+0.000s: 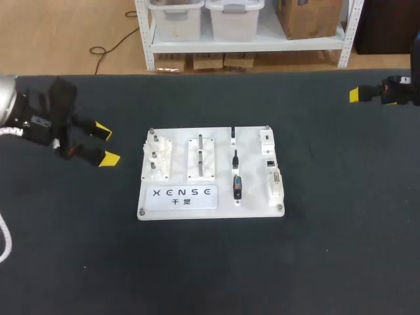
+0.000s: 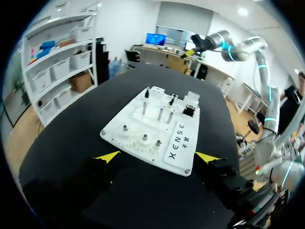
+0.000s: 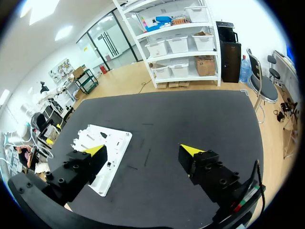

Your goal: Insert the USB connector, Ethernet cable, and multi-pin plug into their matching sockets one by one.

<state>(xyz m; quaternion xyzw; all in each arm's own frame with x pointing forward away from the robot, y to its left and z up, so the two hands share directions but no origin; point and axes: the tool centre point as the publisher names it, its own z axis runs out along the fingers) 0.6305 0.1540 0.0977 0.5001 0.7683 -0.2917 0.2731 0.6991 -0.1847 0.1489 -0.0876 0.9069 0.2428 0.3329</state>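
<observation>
My left jaws hang wide open and empty just left of the white board [image 1: 177,209]. My right jaws, also open and empty, sit well apart at the counter's [image 1: 328,249] far-right edge. A black plug [image 1: 237,186] lies on the board beside its sockets [image 1: 275,180].

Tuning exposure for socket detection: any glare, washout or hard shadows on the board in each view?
Head view: white board bright on the dark table, parts readable, no hard shadows. Left wrist view: board evenly lit, no glare; left end effector dark but for its yellow tips. Right wrist view: board evenly lit, one corner hidden behind a finger of the right end effector.
</observation>
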